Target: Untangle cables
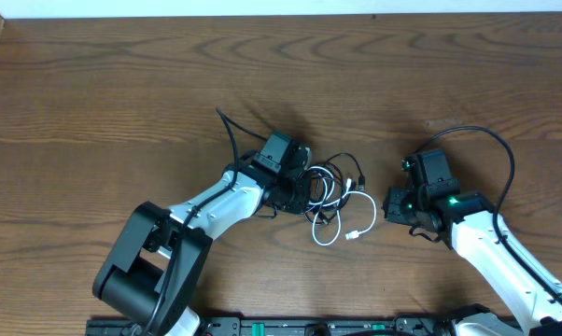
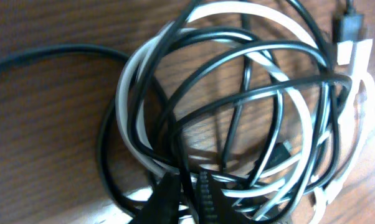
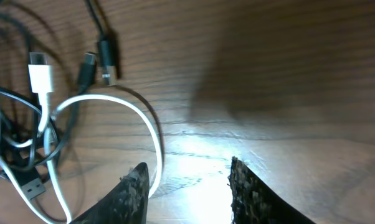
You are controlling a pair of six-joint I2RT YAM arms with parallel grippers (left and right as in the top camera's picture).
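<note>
The cables lie in one tangle at the table's middle: a white cable (image 1: 336, 233) looped through black cables (image 1: 340, 161). My left gripper (image 1: 300, 189) sits at the tangle's left edge. In the left wrist view its jaws (image 2: 189, 194) are pinched on a black cable strand (image 2: 237, 57), with the white cable (image 2: 129, 93) coiled around it. My right gripper (image 1: 391, 207) is open and empty just right of the tangle. In the right wrist view its fingers (image 3: 187, 179) straddle bare wood, and the white loop (image 3: 113, 99) passes beside the left finger.
Loose plug ends lie at the tangle's right side: a white plug (image 3: 40, 78) and two black plugs (image 3: 106, 61). A thicker black robot wire (image 1: 491, 140) arcs behind the right arm. Another black wire (image 1: 231, 131) runs from the left arm.
</note>
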